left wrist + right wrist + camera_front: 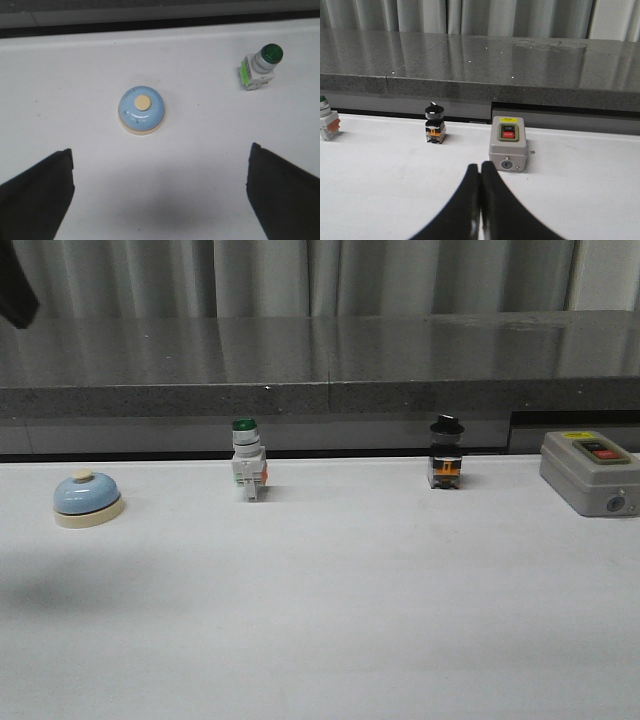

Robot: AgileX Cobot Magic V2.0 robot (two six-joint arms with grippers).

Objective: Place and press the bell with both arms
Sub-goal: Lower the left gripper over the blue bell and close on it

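The light-blue dome bell (88,498) with cream base and button sits on the white table at the far left. In the left wrist view the bell (142,110) lies ahead of my left gripper (161,155), which hovers above the table, open wide and empty, the bell beyond its fingertips. My right gripper (480,167) is shut and empty, its fingertips together just short of the grey box. The right gripper doesn't show in the front view; only a dark fingertip of the left gripper (15,285) shows at the top left corner.
A green-capped white push-button switch (247,460) stands mid-left, also in the left wrist view (259,67). A black-knob switch (446,453) stands mid-right. A grey box with red and black buttons (590,472) sits at the right edge. A dark stone ledge (320,360) runs behind.
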